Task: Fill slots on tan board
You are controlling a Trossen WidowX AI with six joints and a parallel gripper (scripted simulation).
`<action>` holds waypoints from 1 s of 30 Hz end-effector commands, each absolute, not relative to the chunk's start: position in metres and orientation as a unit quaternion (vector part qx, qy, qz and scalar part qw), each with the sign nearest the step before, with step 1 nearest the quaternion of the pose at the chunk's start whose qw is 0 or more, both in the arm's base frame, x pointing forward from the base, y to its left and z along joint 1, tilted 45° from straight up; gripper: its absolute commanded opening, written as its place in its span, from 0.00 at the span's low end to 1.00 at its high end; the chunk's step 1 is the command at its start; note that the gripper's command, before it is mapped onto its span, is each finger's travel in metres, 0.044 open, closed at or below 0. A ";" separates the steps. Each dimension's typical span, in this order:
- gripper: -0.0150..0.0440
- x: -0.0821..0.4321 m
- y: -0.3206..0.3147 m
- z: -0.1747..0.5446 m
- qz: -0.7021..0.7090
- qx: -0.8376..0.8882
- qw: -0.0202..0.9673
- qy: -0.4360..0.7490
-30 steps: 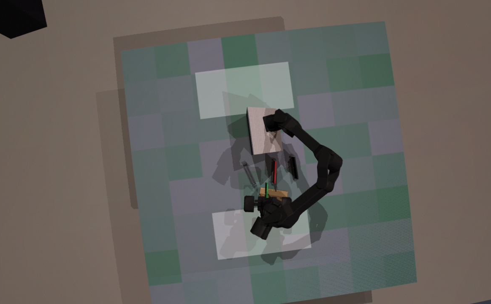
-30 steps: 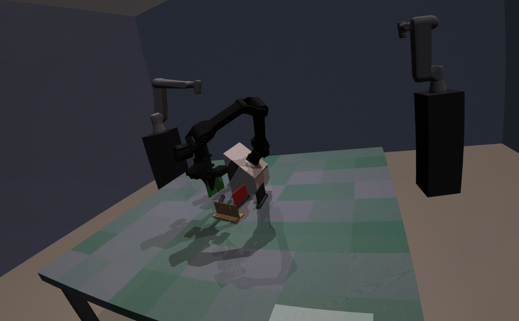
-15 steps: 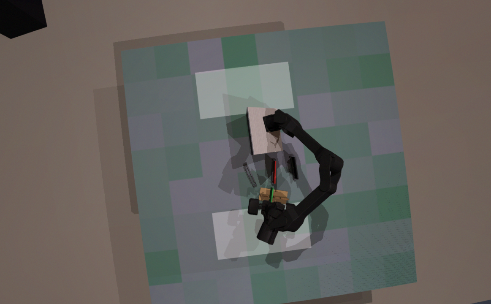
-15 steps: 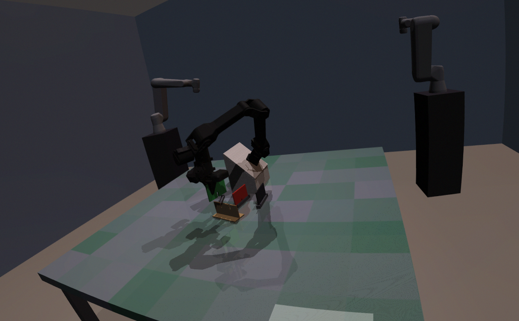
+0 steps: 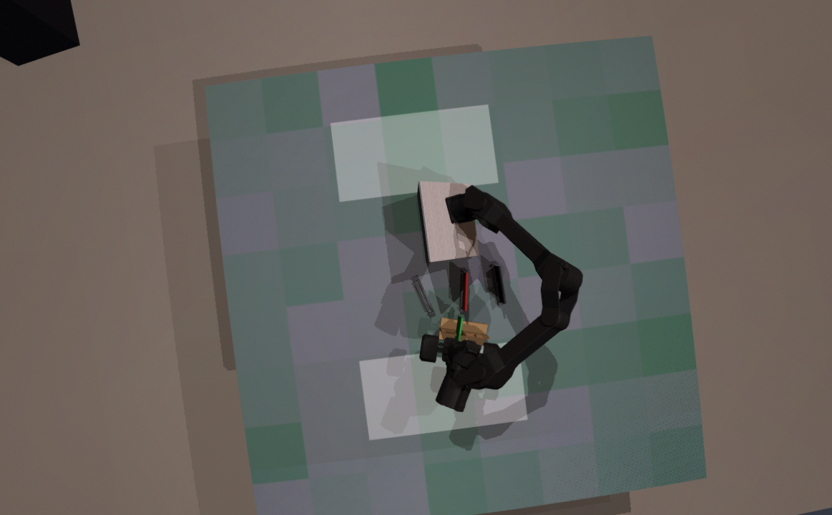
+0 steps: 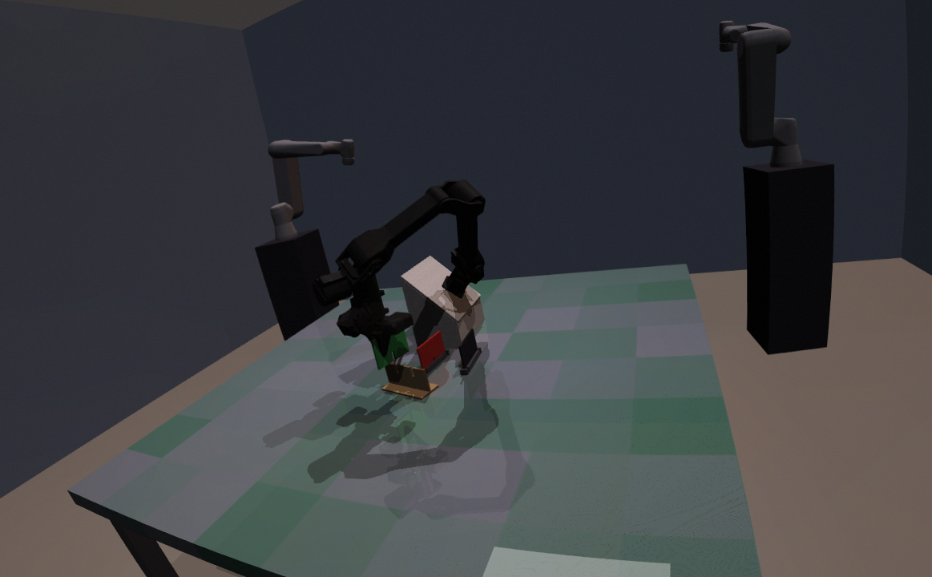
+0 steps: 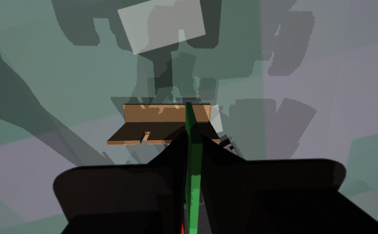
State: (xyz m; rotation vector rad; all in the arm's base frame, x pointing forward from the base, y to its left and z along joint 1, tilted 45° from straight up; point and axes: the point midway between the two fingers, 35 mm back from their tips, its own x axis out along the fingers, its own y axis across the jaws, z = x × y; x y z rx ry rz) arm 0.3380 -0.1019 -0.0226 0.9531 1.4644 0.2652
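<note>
Gripping the green board upright, our gripper has its jaws closed on both faces. We have it crosswise over the standing tan board, but cannot tell whether the boards touch. In our wrist view, one open slot shows to the left of the green board. Beyond, we see the empty holder, the red board upright in its holder, and a black board standing near it. Farther back, our arm rises from a pale sloping block; well behind the table, two gray arms stand on dark pedestals.
</note>
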 end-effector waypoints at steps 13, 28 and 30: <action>0.25 0.339 -0.094 -0.031 0.116 0.422 0.632 0.640; 0.25 0.340 -0.086 -0.038 0.116 0.422 0.632 0.640; 0.25 0.341 -0.085 -0.040 0.116 0.422 0.632 0.640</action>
